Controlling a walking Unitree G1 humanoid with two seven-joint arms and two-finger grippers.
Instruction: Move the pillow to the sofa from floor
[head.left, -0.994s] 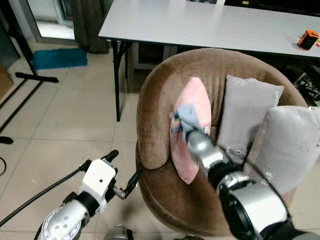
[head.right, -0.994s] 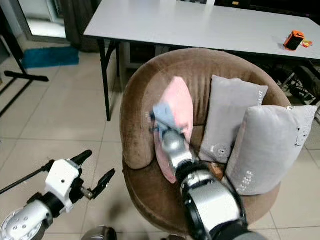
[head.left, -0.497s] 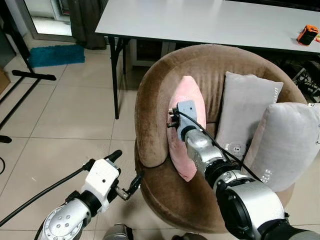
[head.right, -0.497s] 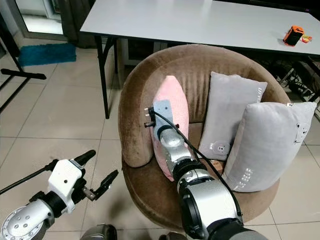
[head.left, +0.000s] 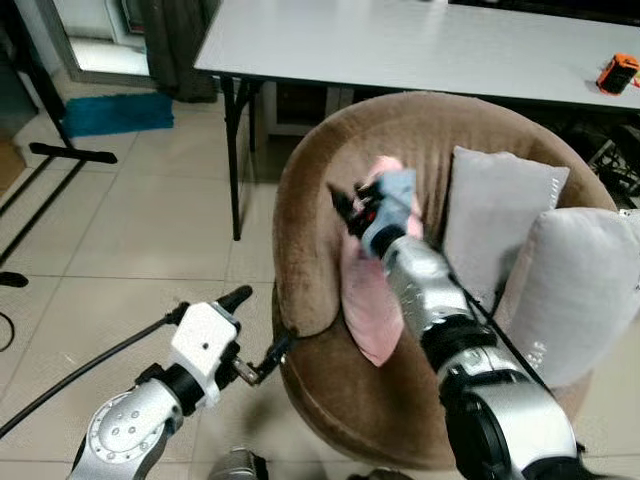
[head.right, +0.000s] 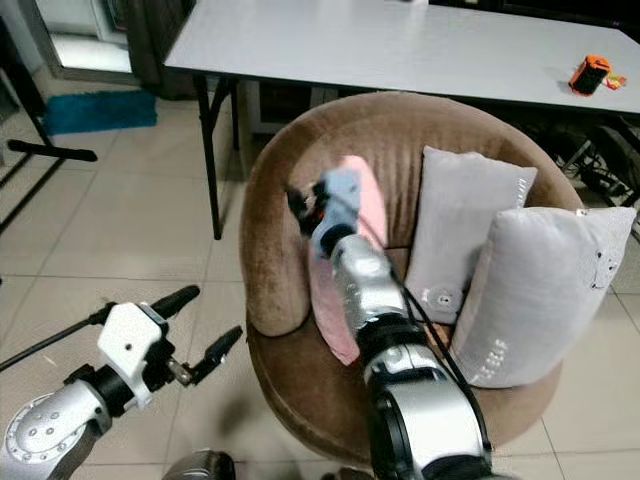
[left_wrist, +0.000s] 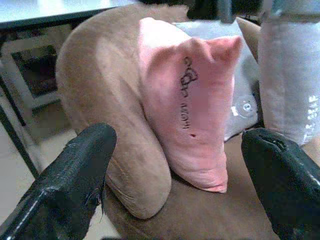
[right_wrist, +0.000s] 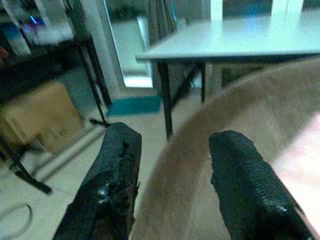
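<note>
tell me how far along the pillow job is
Mostly done: the pink pillow stands on edge in the brown sofa, against its left arm, off the floor. In hand: the right gripper is above the pillow with open jaws, holding nothing. Left: pull that arm clear. The left gripper hangs open by the sofa's front.

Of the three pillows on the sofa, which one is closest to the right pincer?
The pink pillow, propped against the sofa's left arm, is directly beside the right pincer; both grey pillows sit farther right.
</note>
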